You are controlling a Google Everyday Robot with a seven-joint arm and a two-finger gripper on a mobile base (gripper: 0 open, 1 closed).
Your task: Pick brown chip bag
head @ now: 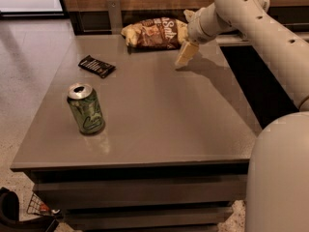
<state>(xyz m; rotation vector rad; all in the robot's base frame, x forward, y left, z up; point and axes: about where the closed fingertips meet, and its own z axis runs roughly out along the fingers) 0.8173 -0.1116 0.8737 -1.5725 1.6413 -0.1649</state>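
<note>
I see the gripper point(185, 56) hanging low over the far right of the table point(159, 110), seemingly just clear of the brown chip bag point(153, 33), which lies along the far edge. It's open, not clenched. The green can point(86, 109) stands near left.

"Salt" on brown chip bag point(153, 34)

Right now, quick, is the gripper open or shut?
Gripper: by the right end of the chip bag; open.
</note>
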